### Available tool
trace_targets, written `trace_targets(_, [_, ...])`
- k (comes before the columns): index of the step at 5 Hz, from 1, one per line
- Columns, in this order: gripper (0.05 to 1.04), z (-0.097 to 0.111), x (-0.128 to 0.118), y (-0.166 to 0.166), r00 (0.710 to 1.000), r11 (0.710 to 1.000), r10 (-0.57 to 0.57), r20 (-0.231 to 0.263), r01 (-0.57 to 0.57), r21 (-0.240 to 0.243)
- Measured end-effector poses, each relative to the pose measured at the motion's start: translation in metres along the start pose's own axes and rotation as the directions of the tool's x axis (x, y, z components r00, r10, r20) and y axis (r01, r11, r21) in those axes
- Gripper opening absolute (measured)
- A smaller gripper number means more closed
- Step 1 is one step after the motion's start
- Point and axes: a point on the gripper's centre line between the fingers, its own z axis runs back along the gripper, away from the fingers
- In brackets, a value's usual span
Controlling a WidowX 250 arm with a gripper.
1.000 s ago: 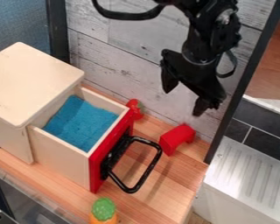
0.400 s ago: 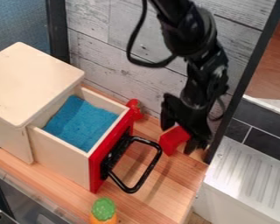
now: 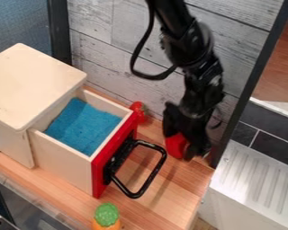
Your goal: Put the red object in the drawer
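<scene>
Jaws spread, straddling smooth red toy block [image 3: 176, 145] on light wooden table [image 3: 179, 188], near black looped handle [image 3: 152, 177] of open wooden drawer [image 3: 62, 157]. Grasp step: centre block, close evenly, avoid nudging; lift above handle before crossing sideways.

Behind the pale wooden counter with striped grain [image 3: 164, 206] stands a whitewashed grey wall of wide wooden planks [image 3: 104, 49], between a black upright post [image 3: 59, 31] and a slanting black post [image 3: 258, 72]. Blue textured fabric [image 3: 17, 22] covers the upper left. To the right are a pale ridged draining board [image 3: 254, 179], dark rectangular tiles with light joints [image 3: 276, 150] and a reddish-brown wooden surface [image 3: 278, 67]
</scene>
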Motion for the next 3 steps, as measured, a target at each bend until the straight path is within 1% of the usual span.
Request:
trace_targets(1, [0.999,0.0042,0.0067,0.0031,1.000,0.997,-0.031,-0.002,0.031,0.070])
trace_targets(2, [0.949,0.0042,0.0087,0.0066,1.000,0.999,-0.022,0.009,0.021,0.040])
trace_targets(3, [0.667,0.0021,0.0078,0.0096,1.000,0.999,-0.014,0.024,0.013,0.033])
